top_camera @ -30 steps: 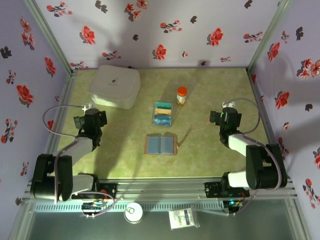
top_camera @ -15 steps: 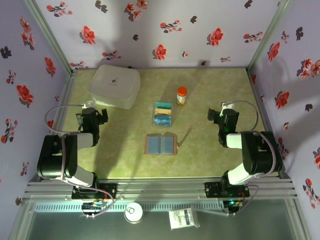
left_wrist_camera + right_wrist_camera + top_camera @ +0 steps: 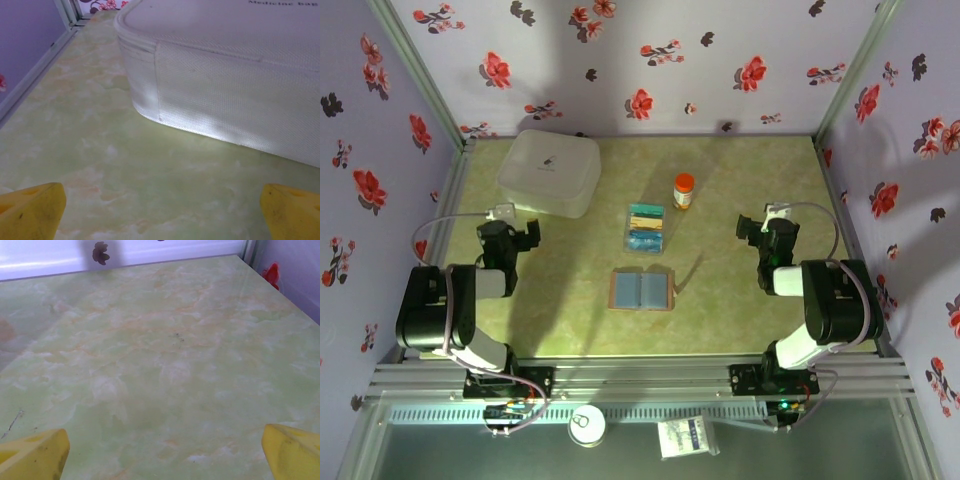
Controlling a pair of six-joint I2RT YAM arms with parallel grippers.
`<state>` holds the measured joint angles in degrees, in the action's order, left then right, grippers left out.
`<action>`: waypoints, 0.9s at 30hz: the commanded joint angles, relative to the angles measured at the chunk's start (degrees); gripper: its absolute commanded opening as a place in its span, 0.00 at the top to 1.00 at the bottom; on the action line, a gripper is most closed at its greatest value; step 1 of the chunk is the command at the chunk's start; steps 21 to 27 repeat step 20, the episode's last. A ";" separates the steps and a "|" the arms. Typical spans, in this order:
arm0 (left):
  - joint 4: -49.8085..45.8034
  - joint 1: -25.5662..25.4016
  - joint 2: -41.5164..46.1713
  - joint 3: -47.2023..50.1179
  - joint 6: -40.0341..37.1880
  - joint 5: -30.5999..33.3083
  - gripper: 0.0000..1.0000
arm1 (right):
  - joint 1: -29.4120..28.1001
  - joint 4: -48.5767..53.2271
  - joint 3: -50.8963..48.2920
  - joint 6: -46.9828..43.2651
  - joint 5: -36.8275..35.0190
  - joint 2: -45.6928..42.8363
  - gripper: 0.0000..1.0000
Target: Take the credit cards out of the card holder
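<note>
As they close in the scene on three sides, walls (image 3: pixel 720 40): lilac, printed with red and dark flowers.
Tabletop (image 3: pixel 570 320): pale green marble pattern, taking up the middle of the overhead frame.
White box (image 3: pixel 549 173): lidded, rounded corners, upper left of the tabletop; in the left wrist view its woven-textured side wall crosses the upper right of the frame.
Left arm (image 3: pixel 430 320): folded at the left edge, lower left of the overhead frame.
Right arm (image 3: pixel 835 315): folded at the right edge, lower right of the overhead frame.
Left gripper (image 3: pixel 161 212): jaws wide, nothing between them, low over bare tabletop, facing the white box, near it but apart from it.
Right gripper (image 3: pixel 162 450): jaws wide, holding nothing, over bare tabletop at the right of the overhead frame.
Card holder (image 3: pixel 642 290): centre of the overhead frame, lying open and flat, blue-grey inner faces up, brown edge showing at right and bottom; well apart from both grippers.
Clear tray (image 3: pixel 631 240): just above the card holder in the overhead frame, not touching it.
Small items (image 3: pixel 646 232): lying inside the clear tray, blue and teal, with a yellowish one between them.
Bottle (image 3: pixel 684 190): small, orange, upright, to the upper right of the tray.
Fingertips (image 3: pixel 32 210): yellow, at the lower corners of each wrist view.
</note>
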<state>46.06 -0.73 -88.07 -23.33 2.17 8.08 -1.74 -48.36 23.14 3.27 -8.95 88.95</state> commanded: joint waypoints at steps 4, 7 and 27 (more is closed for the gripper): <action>4.07 0.38 -0.56 0.31 -1.77 -1.70 0.00 | 0.42 -1.72 -0.59 0.95 0.00 0.19 0.01; 4.12 0.38 -0.48 0.39 -1.82 -1.75 0.00 | 0.40 -1.74 -0.58 0.86 -0.01 0.24 0.01; 4.30 0.39 -0.38 0.57 -1.83 -1.84 0.00 | 0.32 -1.83 -0.77 0.78 0.08 0.18 0.01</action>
